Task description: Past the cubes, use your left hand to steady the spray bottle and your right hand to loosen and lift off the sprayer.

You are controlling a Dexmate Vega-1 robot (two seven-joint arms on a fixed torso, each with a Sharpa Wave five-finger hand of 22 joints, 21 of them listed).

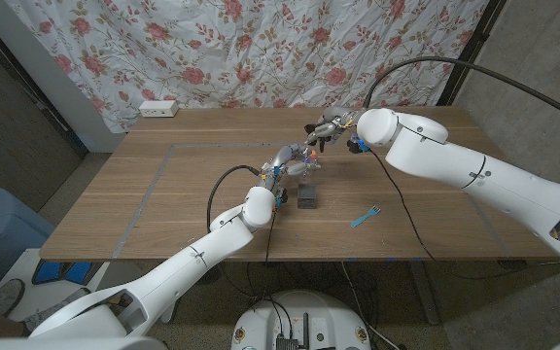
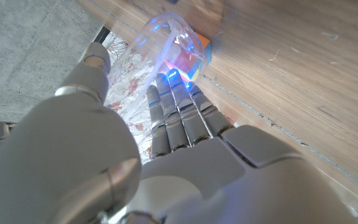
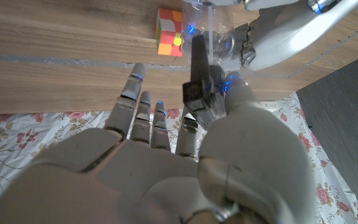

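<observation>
The clear spray bottle [image 1: 305,167] stands past the dark cube near the table's middle. My left hand [image 1: 282,163] grips its body; in the left wrist view its fingers [image 2: 176,109] wrap the clear bottle [image 2: 163,40]. My right hand [image 1: 330,127] is at the bottle's top. In the right wrist view it has the black sprayer [image 3: 197,65] between open thumb and fingers [image 3: 143,102], just over the bottle's neck [image 3: 211,22]. Whether the sprayer is still on the neck I cannot tell. My left hand [image 3: 278,31] is beside it.
A dark cube [image 1: 307,199] lies on the wooden table [image 1: 183,204] in front of the bottle. A colourful cube [image 3: 169,31] sits close by it. A blue fork [image 1: 363,216] lies to the right. A white power strip [image 1: 158,109] is at the far edge.
</observation>
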